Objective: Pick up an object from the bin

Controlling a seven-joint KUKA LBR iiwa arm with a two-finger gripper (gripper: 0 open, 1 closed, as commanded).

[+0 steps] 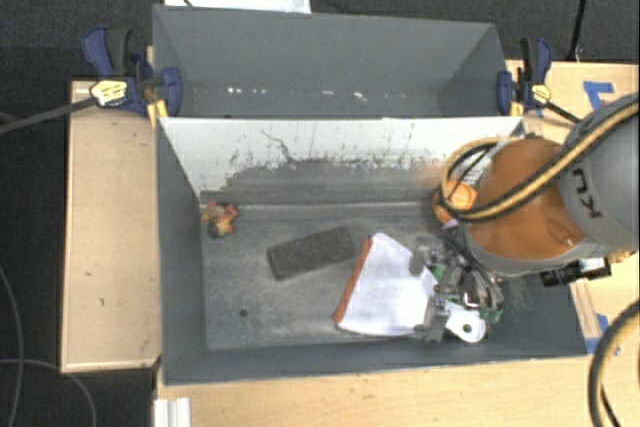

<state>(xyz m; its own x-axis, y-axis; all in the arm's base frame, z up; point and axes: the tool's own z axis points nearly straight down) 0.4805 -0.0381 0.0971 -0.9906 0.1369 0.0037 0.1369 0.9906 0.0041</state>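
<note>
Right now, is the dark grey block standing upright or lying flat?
Lying flat: the dark grey block rests on its broad face on the bin floor.

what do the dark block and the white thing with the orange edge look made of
Dark block: probably foam or sponge, matte, with a speckled, rough-looking face. White thing: likely cloth or soft paper, matte, its surface lying unevenly; the orange edge's material is unclear.

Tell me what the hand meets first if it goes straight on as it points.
Probably the right edge of the white sheet with an orange border, lying under the hand; depth is unclear, so it might reach the bin floor beside it.
</note>
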